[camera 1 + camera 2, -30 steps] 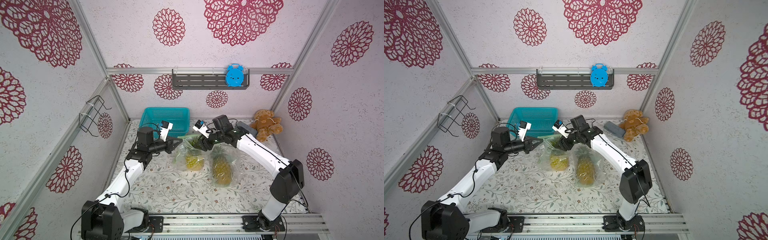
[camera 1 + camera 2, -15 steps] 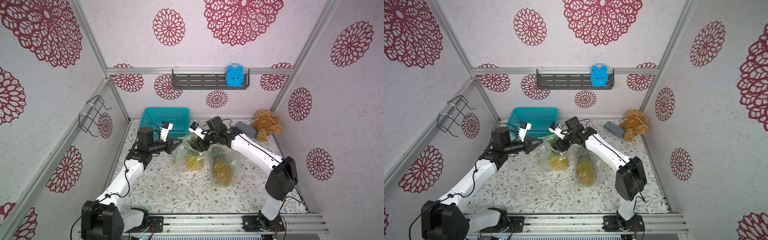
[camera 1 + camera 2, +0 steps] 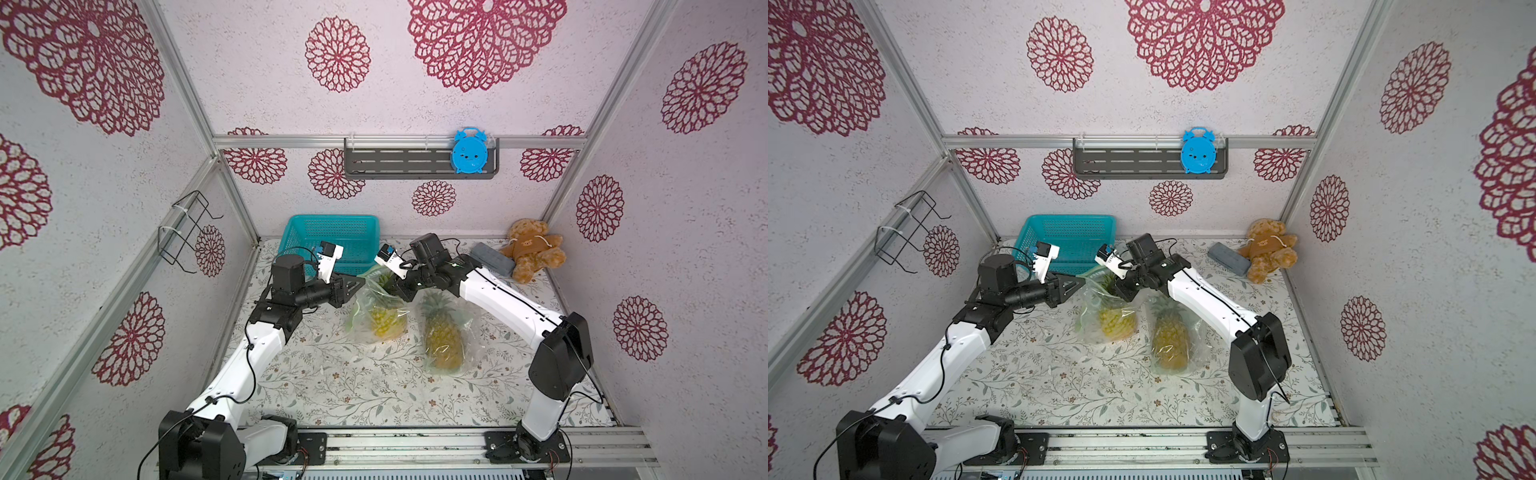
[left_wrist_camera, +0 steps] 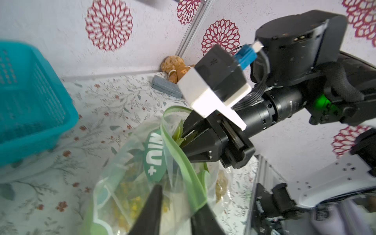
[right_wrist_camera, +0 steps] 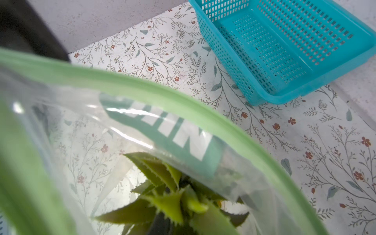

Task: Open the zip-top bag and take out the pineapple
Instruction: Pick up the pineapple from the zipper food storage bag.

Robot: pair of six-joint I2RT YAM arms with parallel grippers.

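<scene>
An open zip-top bag [image 3: 360,309] with a green zip rim [image 4: 179,154] stands mid-table, holding a yellow pineapple [image 3: 384,324]. My right gripper [image 3: 401,293] reaches into the bag's mouth. In the left wrist view its black jaws [image 4: 186,138] are shut on the pineapple's crown leaves [image 5: 166,201]. My left gripper [image 3: 360,284] is at the bag's left rim. Its fingers [image 4: 151,207] stand apart, with bag film and the end of the green rim between them. A second bagged pineapple [image 3: 442,338] lies just to the right.
A teal basket [image 3: 332,241] sits at the back, behind the left gripper. A grey block [image 3: 492,257] and a teddy bear [image 3: 532,249] are in the back right corner. A shelf with a blue clock [image 3: 469,151] hangs on the back wall, and a wire rack [image 3: 187,232] on the left wall.
The right gripper has moved left and down into the bag's mouth and closed on the crown leaves. The left gripper's jaws have parted at the rim.
</scene>
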